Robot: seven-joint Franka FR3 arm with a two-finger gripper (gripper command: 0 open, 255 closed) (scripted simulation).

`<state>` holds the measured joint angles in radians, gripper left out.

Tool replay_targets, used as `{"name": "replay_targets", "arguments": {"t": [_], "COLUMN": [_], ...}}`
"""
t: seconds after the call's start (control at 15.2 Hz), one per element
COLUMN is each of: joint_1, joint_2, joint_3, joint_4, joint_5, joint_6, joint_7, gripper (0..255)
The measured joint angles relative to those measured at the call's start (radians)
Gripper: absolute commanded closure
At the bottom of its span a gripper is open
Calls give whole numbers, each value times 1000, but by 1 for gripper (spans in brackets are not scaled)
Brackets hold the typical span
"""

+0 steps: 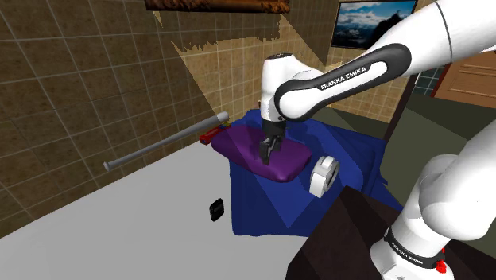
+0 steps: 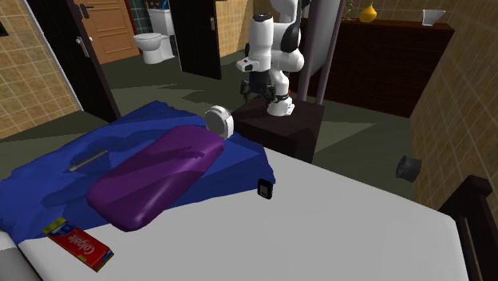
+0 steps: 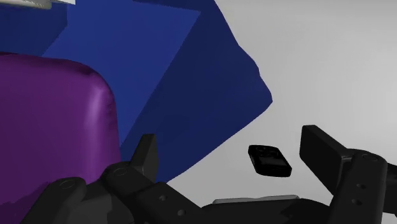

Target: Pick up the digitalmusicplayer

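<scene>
The digital music player (image 1: 216,209) is a small flat black slab lying on the pale grey surface (image 1: 119,231), just off the edge of a blue blanket (image 1: 270,203). It also shows in the second exterior view (image 2: 265,188) beside the blanket's corner. My black gripper (image 1: 268,149) hangs over a purple pillow (image 1: 266,157), well above and behind the player. In the wrist view the player (image 3: 270,160) lies ahead of the gripper (image 3: 235,153), nearer the right finger (image 3: 324,149). The fingers stand apart and hold nothing.
A white round object (image 1: 323,175) sits on the blanket near the stand. A grey bat (image 1: 167,141) and a red box (image 1: 208,137) lie by the tiled wall. The red box (image 2: 80,246) is a toothpaste carton. A dark cup (image 2: 408,167) stands off to the side.
</scene>
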<state>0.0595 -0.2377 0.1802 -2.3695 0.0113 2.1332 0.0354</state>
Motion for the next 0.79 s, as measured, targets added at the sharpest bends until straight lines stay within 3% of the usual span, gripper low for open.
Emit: {"name": "replay_targets", "arguments": {"t": [0.46, 0.79], "joint_1": [18, 43], "joint_2": [267, 452], "joint_3": [37, 45], "joint_4": [103, 217], "joint_5": [-52, -104], "joint_6": [159, 224], "joint_7": [66, 115], "gripper": [0, 0]}}
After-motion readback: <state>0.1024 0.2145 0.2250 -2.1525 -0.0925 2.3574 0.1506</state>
